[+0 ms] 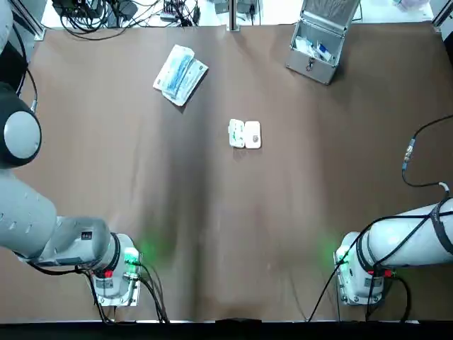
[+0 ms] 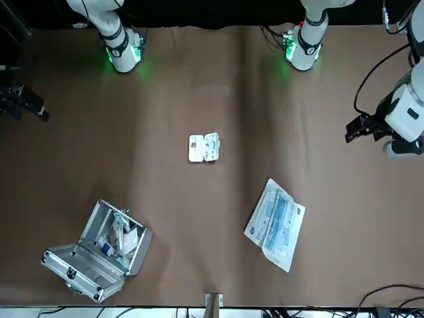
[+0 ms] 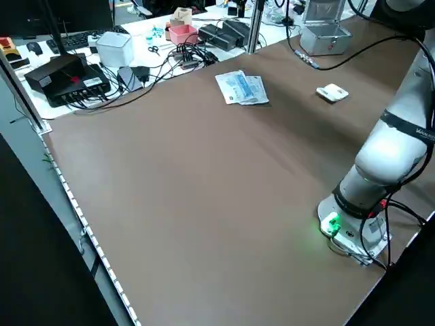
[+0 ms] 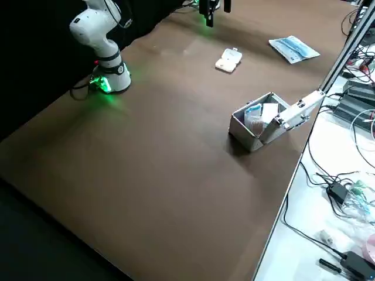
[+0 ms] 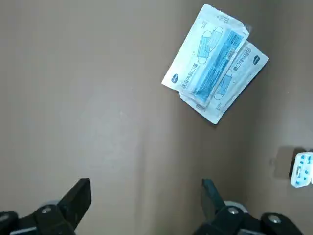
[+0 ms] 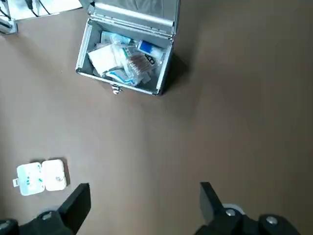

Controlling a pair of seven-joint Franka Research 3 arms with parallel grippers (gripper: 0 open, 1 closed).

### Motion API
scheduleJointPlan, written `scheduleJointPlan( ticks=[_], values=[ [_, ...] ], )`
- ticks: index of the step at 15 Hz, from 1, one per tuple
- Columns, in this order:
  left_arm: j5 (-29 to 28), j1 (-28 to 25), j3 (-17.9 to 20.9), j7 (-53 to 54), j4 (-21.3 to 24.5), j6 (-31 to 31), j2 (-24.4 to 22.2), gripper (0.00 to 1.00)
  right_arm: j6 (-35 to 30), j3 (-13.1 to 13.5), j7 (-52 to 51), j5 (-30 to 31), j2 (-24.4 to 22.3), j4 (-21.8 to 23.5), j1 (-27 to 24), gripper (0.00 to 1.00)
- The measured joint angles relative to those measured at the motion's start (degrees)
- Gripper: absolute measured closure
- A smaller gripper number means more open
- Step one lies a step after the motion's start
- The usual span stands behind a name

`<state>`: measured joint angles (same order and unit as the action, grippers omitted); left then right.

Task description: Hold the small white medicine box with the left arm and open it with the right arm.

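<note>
The small white medicine box (image 1: pixel 245 134) lies in the middle of the table with its lid folded flat, two halves side by side. It also shows in the front view (image 2: pixel 203 147) and both side views (image 3: pixel 332 92) (image 4: pixel 228 60). No gripper touches it. My left gripper (image 5: pixel 145 196) hangs open high over the table's left part, with the box (image 5: pixel 301 169) far off at the picture's edge. My right gripper (image 6: pixel 144 198) is open too, high over the right part, and its view shows the box (image 6: pixel 41 176) well away. Both hold nothing.
A blue-and-white mask packet (image 1: pixel 180 74) lies at the back left. An open metal case (image 1: pixel 318 42) with supplies stands at the back right. Cables run along the far edge, and one cable (image 1: pixel 417 152) hangs at the right side.
</note>
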<state>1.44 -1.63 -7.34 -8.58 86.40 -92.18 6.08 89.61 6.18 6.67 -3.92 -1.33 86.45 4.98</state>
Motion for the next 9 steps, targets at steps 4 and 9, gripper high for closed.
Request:
scheduleJointPlan(
  ticks=[4, 9],
  values=[
    [0.0, 0.0, 0.2, 0.0, -0.4, -0.2, 0.0, 0.00, 1.8, -0.1, -1.3, 1.0, -0.1, 0.0, 0.0, 0.01],
    [0.0, -0.1, 0.2, -0.3, -0.7, -0.3, 0.0, 0.00, 2.4, -0.2, -1.4, 1.3, -0.1, 0.0, 0.0, 0.01]
  ],
)
